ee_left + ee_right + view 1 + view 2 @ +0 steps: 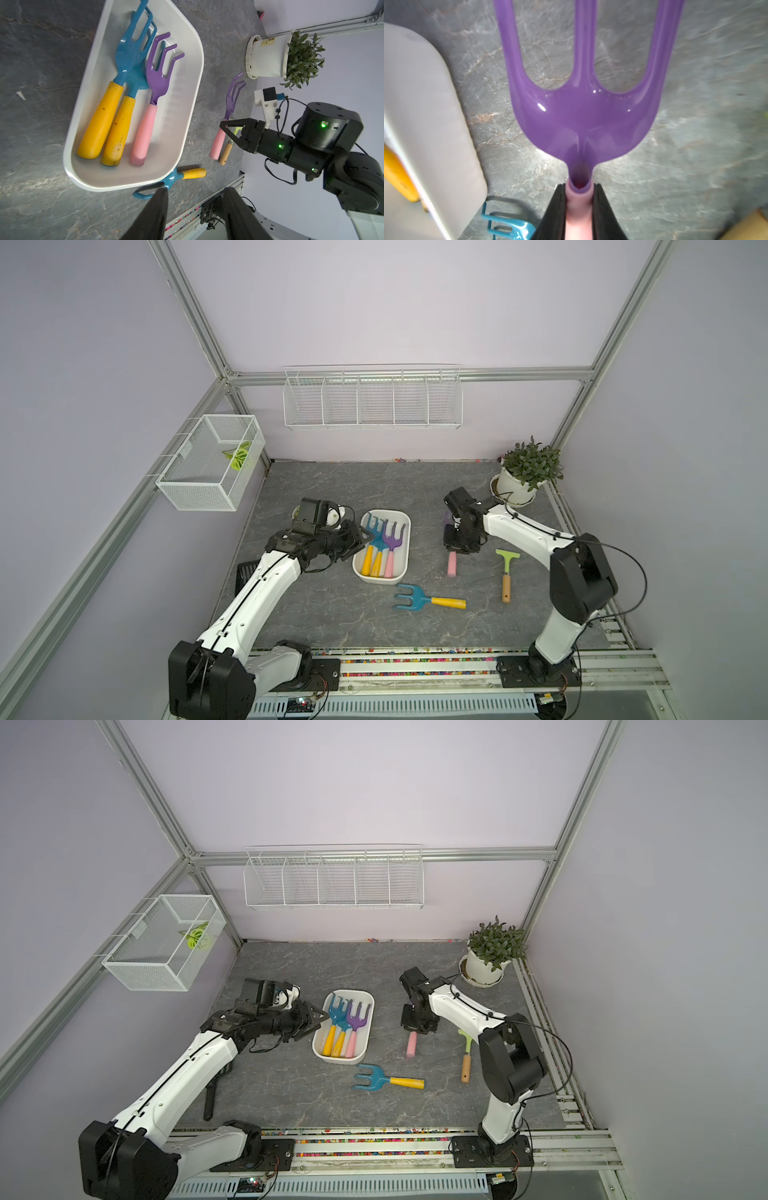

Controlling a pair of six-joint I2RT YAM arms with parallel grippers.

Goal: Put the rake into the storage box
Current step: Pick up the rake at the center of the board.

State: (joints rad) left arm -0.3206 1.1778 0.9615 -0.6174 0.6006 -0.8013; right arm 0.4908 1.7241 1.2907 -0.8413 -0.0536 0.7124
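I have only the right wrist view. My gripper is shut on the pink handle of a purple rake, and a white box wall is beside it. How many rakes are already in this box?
Observer: Three lie in the storage box: two blue rakes with yellow handles and a purple rake with a pink one.
Operator: Where is the left gripper?
Observer: The left gripper is at the box's rim on its own arm's side, jaws apart, holding nothing.
Operator: What lies beyond the held rake, away from the box?
Observer: A green scraper with a wooden handle, flat on the table.
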